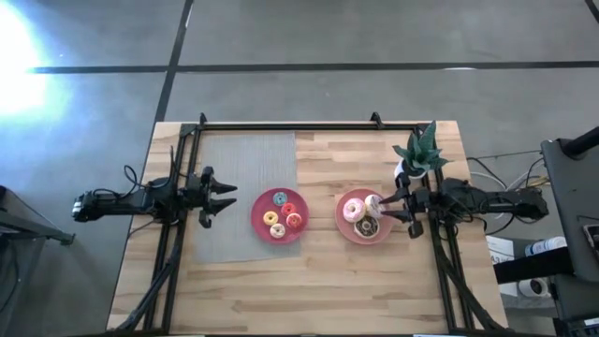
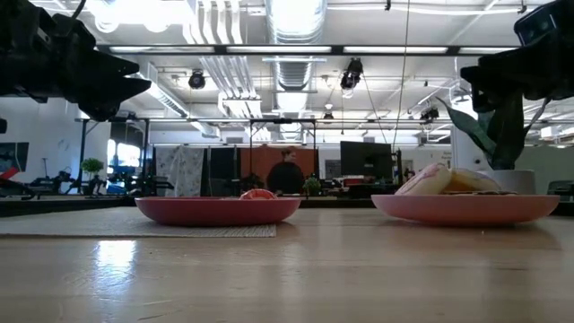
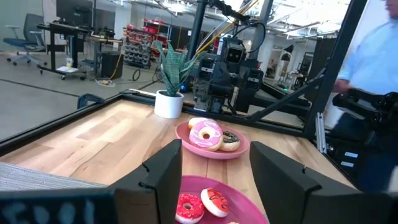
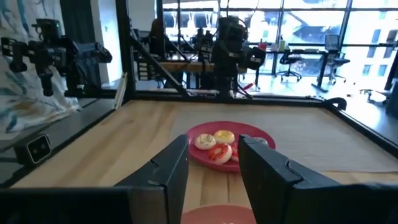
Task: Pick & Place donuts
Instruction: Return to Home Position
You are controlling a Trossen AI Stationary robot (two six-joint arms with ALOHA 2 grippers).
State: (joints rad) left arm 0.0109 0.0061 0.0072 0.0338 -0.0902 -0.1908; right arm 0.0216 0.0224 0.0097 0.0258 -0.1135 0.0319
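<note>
A red plate (image 1: 279,232) holds several tiny donuts (image 1: 281,213), among them red, orange and yellow ones; it also shows in the left wrist view (image 3: 249,208). A pink plate (image 1: 348,230) holds three larger donuts: pink-frosted (image 3: 205,134), dark brown (image 3: 230,140) and lilac-white (image 1: 373,203). My left gripper (image 1: 229,197) is open and empty, raised above the grey mat, left of the red plate. My right gripper (image 1: 388,207) is open and empty, raised over the pink plate's right edge.
A grey mat (image 1: 243,168) covers the table's left half, under the red plate's left part. A potted plant (image 1: 421,154) stands at the far right, close to my right arm. A black frame (image 1: 281,124) runs along the far edge. A person (image 3: 373,56) stands beyond the table.
</note>
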